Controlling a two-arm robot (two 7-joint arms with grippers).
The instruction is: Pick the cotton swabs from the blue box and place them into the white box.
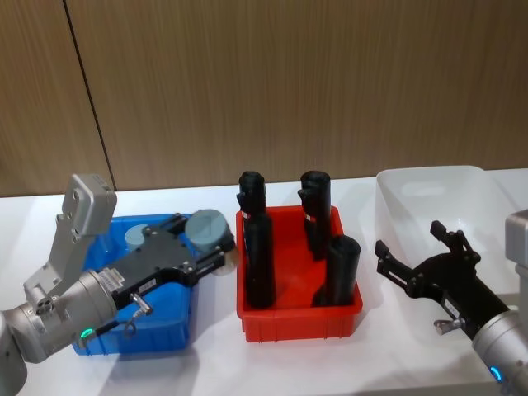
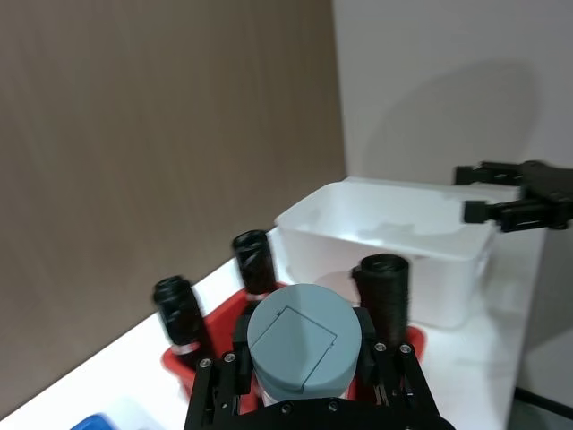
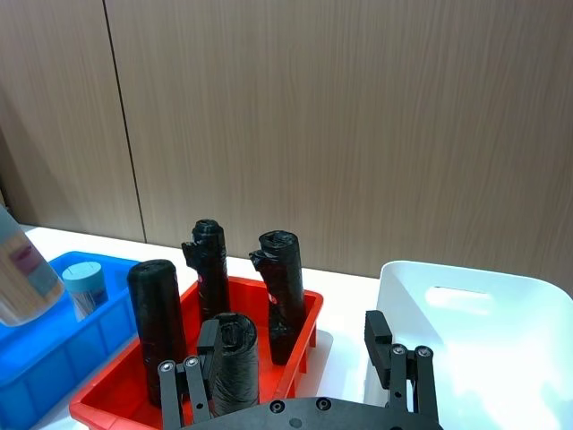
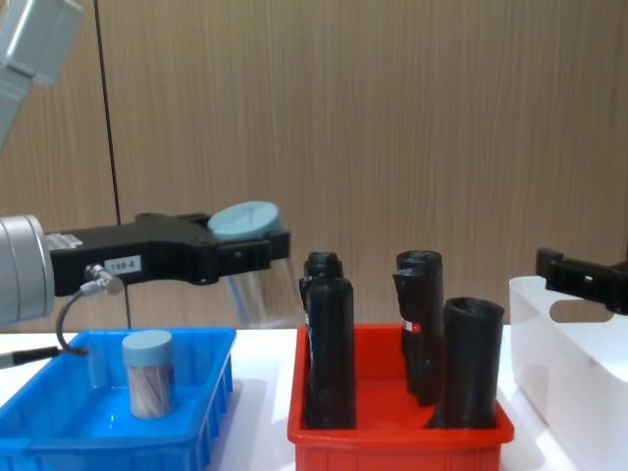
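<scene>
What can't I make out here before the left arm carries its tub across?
- Blue box floor: head view, left gripper covers much of it.
- White box floor: head view, right gripper covers the near part; chest view, right edge cuts it.
- Held cotton swabs tub, clear body: left wrist view, its lid hides it.

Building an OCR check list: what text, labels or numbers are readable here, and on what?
"199-8", as best it reads: white sticker on the black left gripper, shut on the clear, blue-grey-lidded cotton swab tub.
Red-and-white labels on the black rolls in the red plastic bin: too blurred to read.
Printed wrap on that tub: blurred.
Open right gripper by the white plastic bin: no text.
</scene>
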